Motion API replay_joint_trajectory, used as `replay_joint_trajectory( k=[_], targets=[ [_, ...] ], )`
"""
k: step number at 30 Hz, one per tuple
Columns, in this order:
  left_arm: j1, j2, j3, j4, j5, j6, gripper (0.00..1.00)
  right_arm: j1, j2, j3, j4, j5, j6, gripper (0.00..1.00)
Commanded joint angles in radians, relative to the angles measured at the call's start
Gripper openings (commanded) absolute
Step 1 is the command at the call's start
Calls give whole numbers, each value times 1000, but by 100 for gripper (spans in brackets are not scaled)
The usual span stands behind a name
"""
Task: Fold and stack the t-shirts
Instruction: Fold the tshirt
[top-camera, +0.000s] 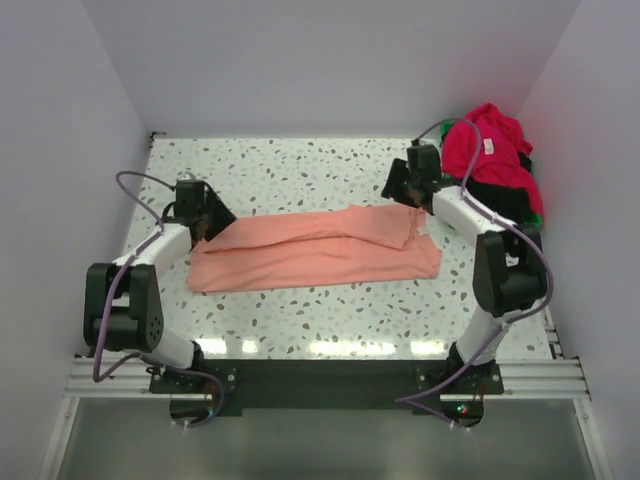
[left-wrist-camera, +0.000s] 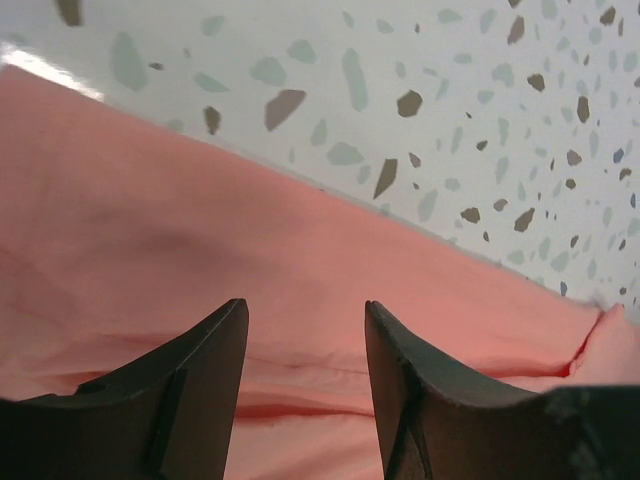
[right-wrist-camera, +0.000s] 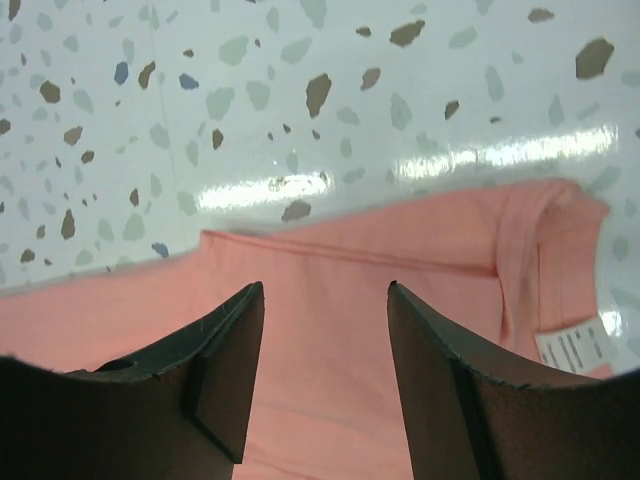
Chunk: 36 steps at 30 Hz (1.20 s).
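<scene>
The salmon-pink t-shirt lies folded into a long band across the middle of the table, its white neck tag at the right end. My left gripper is open just over the shirt's far left corner; pink cloth fills the view between its jaws. My right gripper is open over the shirt's far right edge, near the collar and tag. The crimson red t-shirt with a white label lies piled on the black t-shirt at the far right.
The speckled table runs to white walls at the back and sides. A green bin edge shows under the pile at the right. The arm bases stand on a black rail at the near edge.
</scene>
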Motion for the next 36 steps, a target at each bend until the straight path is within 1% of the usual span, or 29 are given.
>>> replay_joint_trajectory(
  k=[1,3,4,5,10,14,20,26,29,30,32,33,35,36],
  targets=[
    [-65,58,56,112,81,21,55,7,106,164,-71,89,-43,56],
    [-112,83,79,131,98,35,55,7,161,229,-88,92,-48,56],
    [-128,109,86,132,104,41,55,9,218,298,-113,71,-51,56],
    [-158,119,90,136,112,46,55,10,240,330,-127,63,-52,56],
    [-209,193,99,199,153,47,54,91,354,458,-164,109,-97,57],
    [-255,225,112,225,162,46,54,137,408,492,-177,124,-115,57],
    [-306,276,129,233,159,49,54,209,453,489,-174,205,-140,58],
    [-313,291,129,222,153,59,53,251,482,507,-203,302,-140,58],
    [-313,290,132,219,152,63,53,259,461,489,-204,331,-125,54],
    [-313,288,130,219,152,63,53,257,445,481,-204,336,-120,50],
    [-313,288,130,217,152,63,53,260,428,455,-197,336,-114,45],
    [-313,288,133,217,153,63,53,260,421,446,-191,336,-114,38],
    [-313,288,132,214,155,64,53,262,399,426,-187,333,-106,29],
    [-313,288,132,213,155,64,53,262,393,420,-189,325,-105,22]
  ],
)
